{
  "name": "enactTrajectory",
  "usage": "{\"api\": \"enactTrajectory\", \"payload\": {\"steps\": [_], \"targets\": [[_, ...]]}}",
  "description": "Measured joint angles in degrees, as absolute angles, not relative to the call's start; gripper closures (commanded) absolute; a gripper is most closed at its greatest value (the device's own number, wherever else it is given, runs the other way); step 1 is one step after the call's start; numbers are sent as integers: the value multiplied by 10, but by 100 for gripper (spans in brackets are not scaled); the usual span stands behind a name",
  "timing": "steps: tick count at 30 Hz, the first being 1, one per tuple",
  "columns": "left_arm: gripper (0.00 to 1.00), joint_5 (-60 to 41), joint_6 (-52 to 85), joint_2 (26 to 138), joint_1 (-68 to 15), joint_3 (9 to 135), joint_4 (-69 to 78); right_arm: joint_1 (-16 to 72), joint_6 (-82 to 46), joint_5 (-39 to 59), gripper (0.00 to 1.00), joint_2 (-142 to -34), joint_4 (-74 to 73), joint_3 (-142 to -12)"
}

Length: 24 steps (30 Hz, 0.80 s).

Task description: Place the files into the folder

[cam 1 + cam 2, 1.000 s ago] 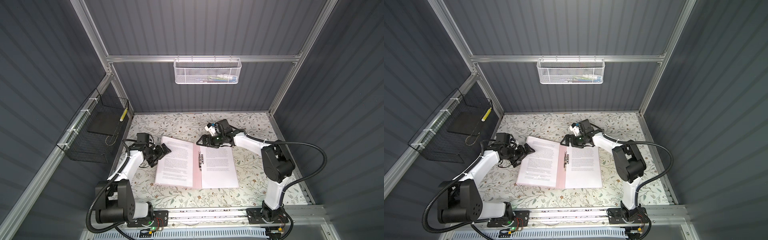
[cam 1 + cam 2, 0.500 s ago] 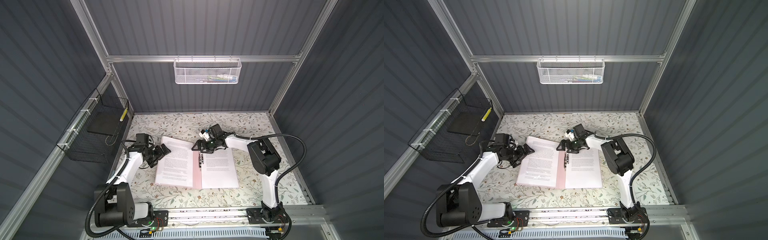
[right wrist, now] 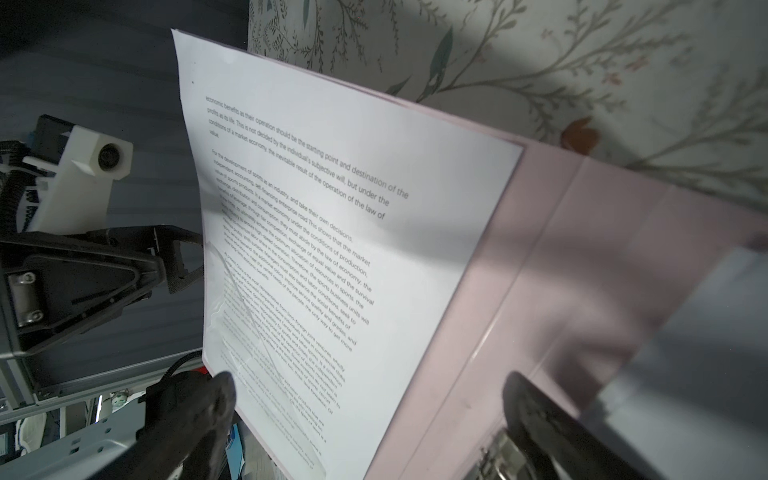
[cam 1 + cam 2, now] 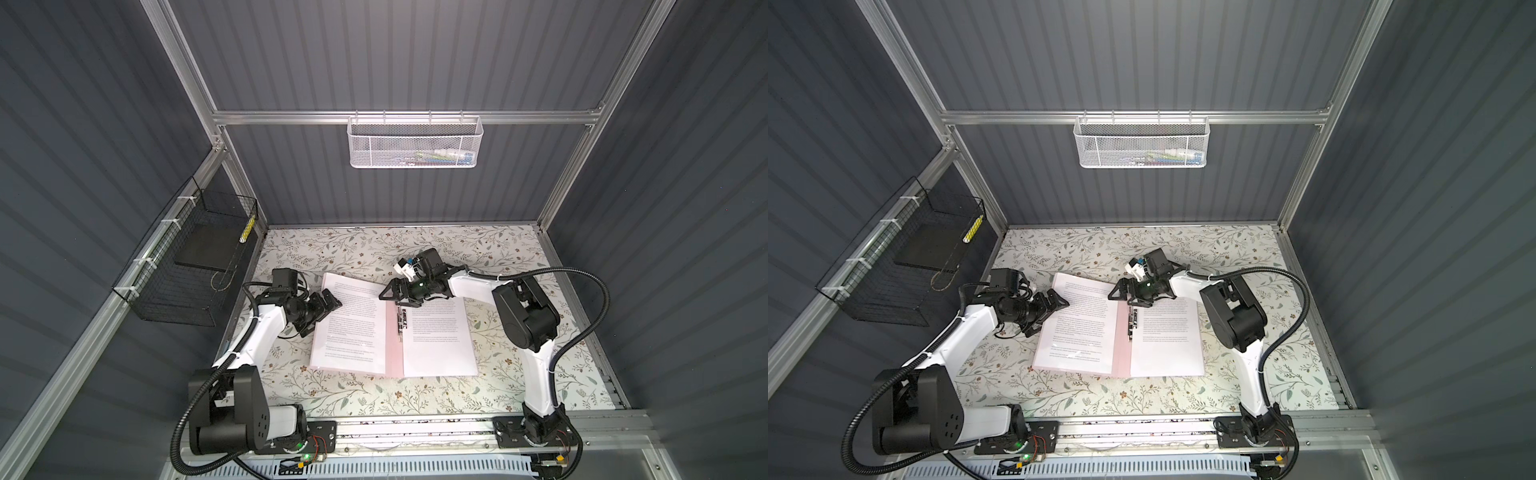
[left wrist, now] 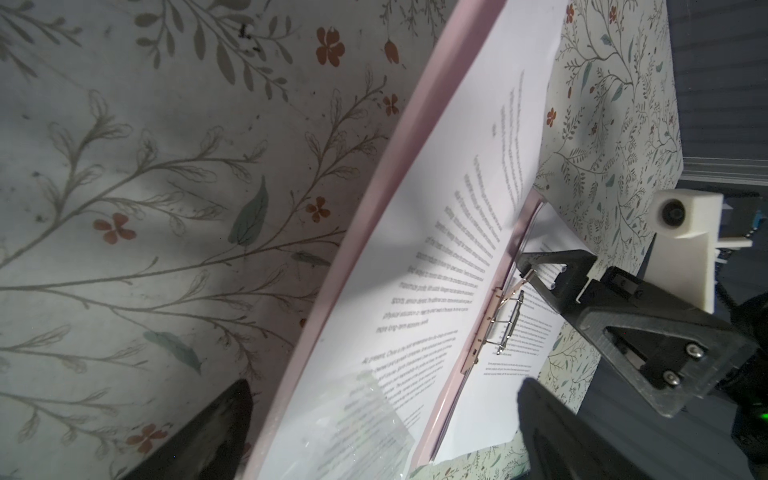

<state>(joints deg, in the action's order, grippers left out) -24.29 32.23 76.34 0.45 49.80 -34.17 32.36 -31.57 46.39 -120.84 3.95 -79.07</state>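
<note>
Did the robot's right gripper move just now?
Yes. In a top view the right gripper slid leftward along the far edge of the folder, toward its metal clip.

Open folder [image 4: 395, 357] flat at mid-desk [image 4: 374, 401], both flaps covered by sheets [image 4: 353, 332]. Left flap edge blocked by left hand [image 4: 323, 318], fingers spread wide, flap edge between them in the wrist view. Far end of spine taken by right hand [image 4: 392, 300], fingers spread wide, just above the clip [image 4: 400, 322]. Right side narrowed by right arm's elbow [image 4: 523, 320]. Bare desk along the near edge and in the far left corner: free passage. Wire basket [image 4: 183, 274] on left wall, mesh basket [image 4: 413, 143] on back wall, both off the desk.
</note>
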Motion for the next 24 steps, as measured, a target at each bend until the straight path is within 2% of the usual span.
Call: {"api": "enactTrajectory", "payload": {"steps": [6,17,24], "targets": [[0,-243,322,763,4,495,-342,327,-337,480,1,-1146,10,-735],[0,-254,320,756,4,495,-345,379,-387,486,1,-1002,-59,-540],[0,-261,310,753,4,495,-351,380,-387,394,1,-927,-19,-535]]}}
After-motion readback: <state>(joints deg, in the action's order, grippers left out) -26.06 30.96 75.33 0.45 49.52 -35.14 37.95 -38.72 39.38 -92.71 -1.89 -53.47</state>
